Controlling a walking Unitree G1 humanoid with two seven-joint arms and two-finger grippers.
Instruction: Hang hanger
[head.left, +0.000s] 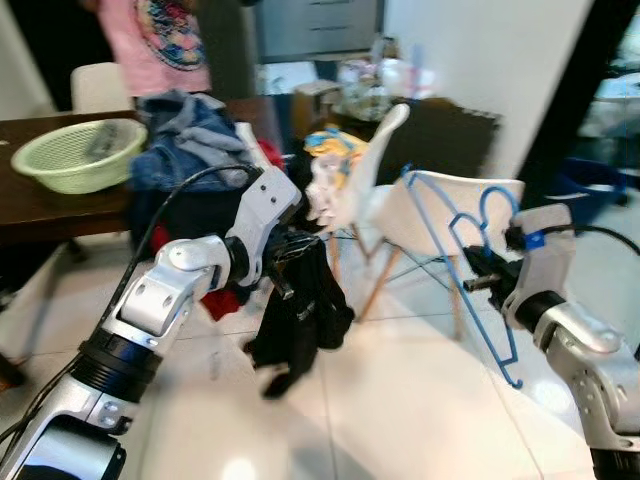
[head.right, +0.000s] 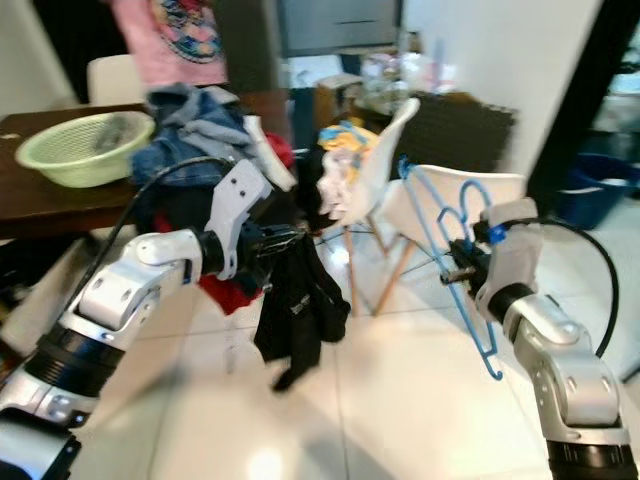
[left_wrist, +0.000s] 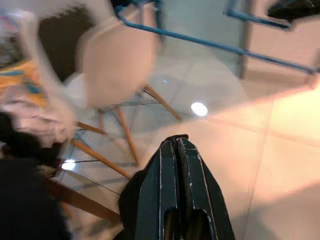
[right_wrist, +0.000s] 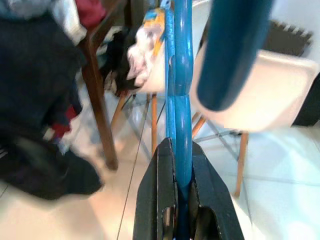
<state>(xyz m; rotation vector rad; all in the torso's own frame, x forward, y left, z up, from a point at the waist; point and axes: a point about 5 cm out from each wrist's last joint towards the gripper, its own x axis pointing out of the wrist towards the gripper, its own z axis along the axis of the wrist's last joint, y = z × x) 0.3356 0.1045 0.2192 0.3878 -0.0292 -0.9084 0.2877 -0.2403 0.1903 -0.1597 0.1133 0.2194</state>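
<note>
1. Behind everything, at ten o'clock, a dark table (head.left: 40, 215) carries heaped clothes (head.left: 190, 140) and a green basket (head.left: 75, 155).
2. At one o'clock stand white chairs (head.left: 440, 205).
3. My left gripper (head.left: 285, 262) is closed on a black garment (head.left: 300, 310) hanging at centre.
4. My right gripper (head.left: 478, 280) pinches the blue hanger (head.left: 470, 260) at three o'clock, fingers (right_wrist: 160, 195) tight around its wire.

Bright blue hanger (head.left: 470, 262), black garment (head.left: 300, 310), pale green basket (head.left: 75, 152), dark brown worktop (head.left: 40, 205), white chairs (head.left: 440, 205).
</note>
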